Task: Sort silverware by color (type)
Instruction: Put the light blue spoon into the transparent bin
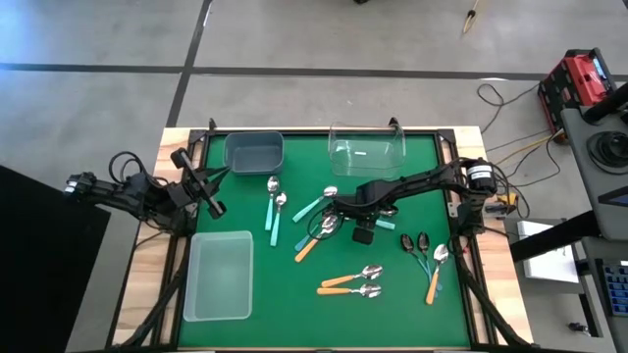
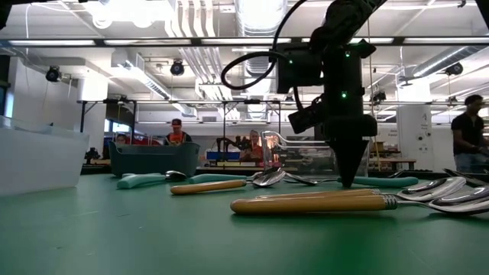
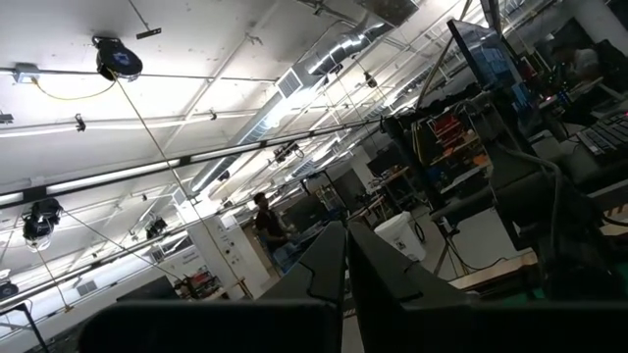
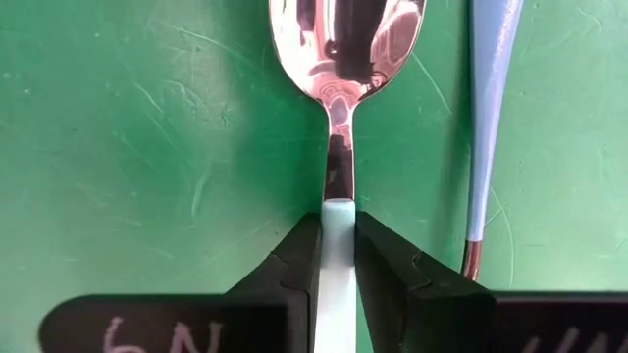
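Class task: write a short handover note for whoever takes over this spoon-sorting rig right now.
Right gripper: down at mid-mat, shut on a teal spoon lying on the mat.
Left gripper: idle, shut, raised at the left edge by the grey bin.
Spoons: all loose on the mat; two orange ones at the front.
Done: nothing visibly binned; frosted bin and clear bin show no spoons.
Left: sort every spoon by colour.

Two black jointed arms with looping black cables; green lights glow on the right arm (image 2: 340,76), white handwriting on its pincer (image 4: 337,257).
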